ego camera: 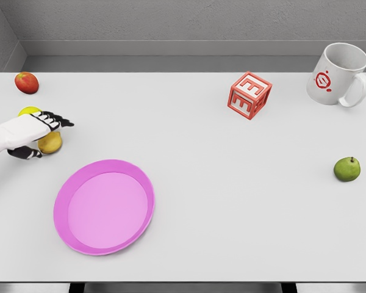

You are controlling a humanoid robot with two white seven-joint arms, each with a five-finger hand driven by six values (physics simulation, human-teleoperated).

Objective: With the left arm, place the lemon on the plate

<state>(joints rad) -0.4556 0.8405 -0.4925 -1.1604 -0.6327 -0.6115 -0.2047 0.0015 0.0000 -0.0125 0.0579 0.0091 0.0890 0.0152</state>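
Head view: left hand [33,135] fingers extend over the lemon [50,143], its long axis hidden.

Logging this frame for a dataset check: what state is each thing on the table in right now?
lemon: on the table, under the left hand, which is not yet closed around it
yellow fruit: behind the hand, mostly hidden
plate: empty, flat on the table
red apple: resting, untouched
letter block: flat on a face
mug: upright, empty
green pear: upright
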